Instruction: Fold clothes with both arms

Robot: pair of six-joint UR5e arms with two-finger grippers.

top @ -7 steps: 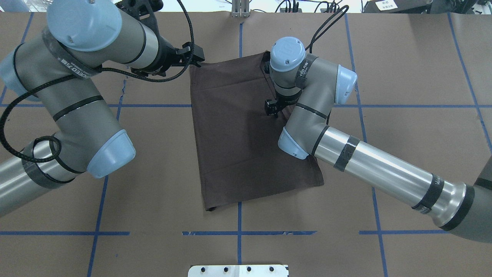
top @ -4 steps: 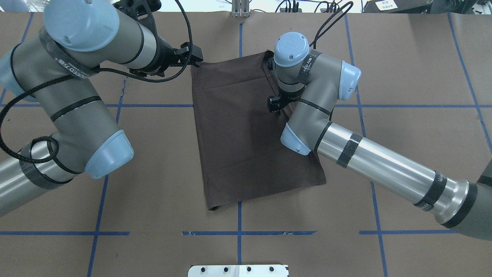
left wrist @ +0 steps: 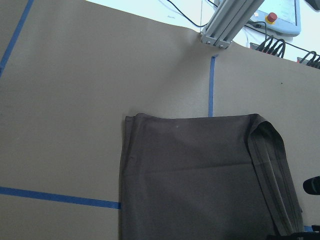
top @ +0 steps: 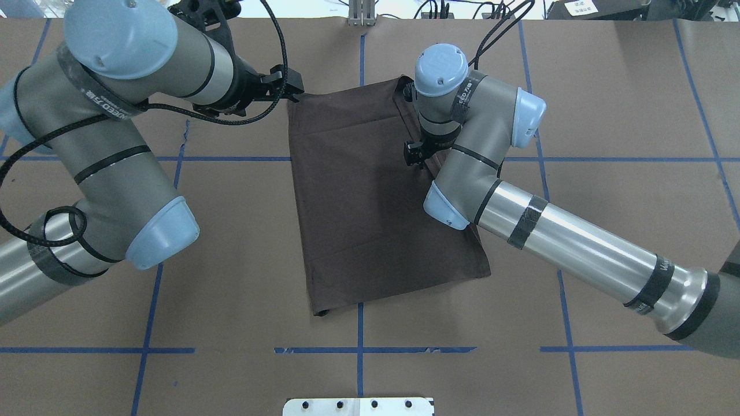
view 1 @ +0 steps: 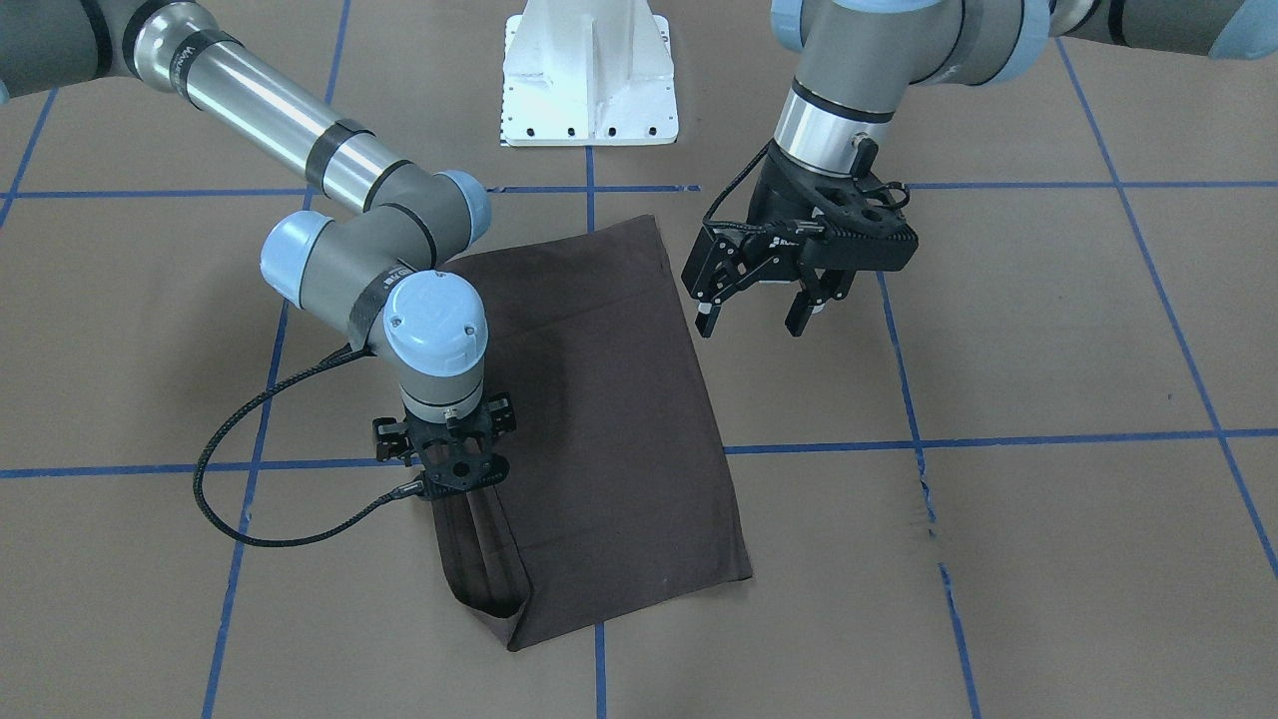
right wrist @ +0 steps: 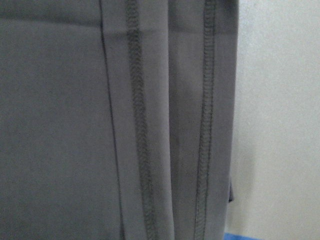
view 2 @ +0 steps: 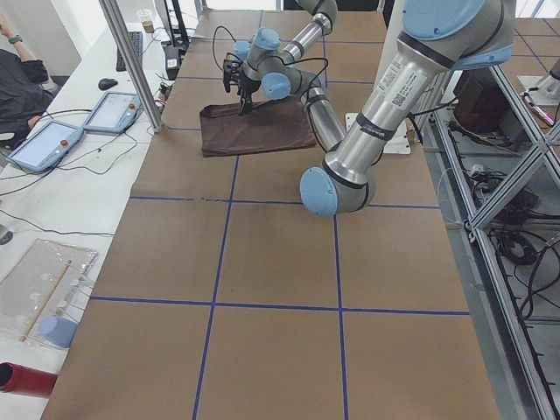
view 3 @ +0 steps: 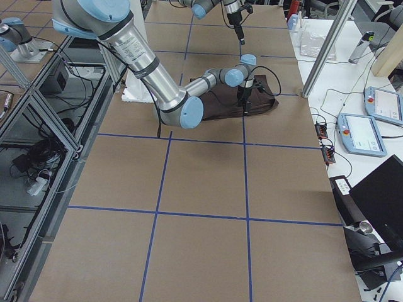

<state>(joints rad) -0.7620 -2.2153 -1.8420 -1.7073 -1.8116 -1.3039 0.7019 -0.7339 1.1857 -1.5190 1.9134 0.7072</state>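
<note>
Dark brown T-shirt (top: 370, 202) is folded into a flat rectangle and lies on the brown paper table (top: 607, 144), near the middle, straddling the blue tape lines (top: 404, 349). A stitched hem band (view 1: 479, 559) runs along its edge on the robot's right side and loops at the far corner.

We see the right gripper (top: 413, 156) pointing straight down onto that band, low on the cloth. Its own camera shows close fabric and stitching, and its fingers are wide apart and pinch nothing. The right arm (top: 578, 248) crosses over the shirt's near right corner.

The left gripper (view 1: 752, 322) hangs just beside the shirt's opposite edge, off the cloth, above bare paper. Its fingers (view 1: 706, 318) are spread wide with nothing between them. The left arm (top: 115, 162) comes in from the robot's left side.

White pedestal base (view 1: 589, 80) sits on the robot's side of the shirt.
</note>
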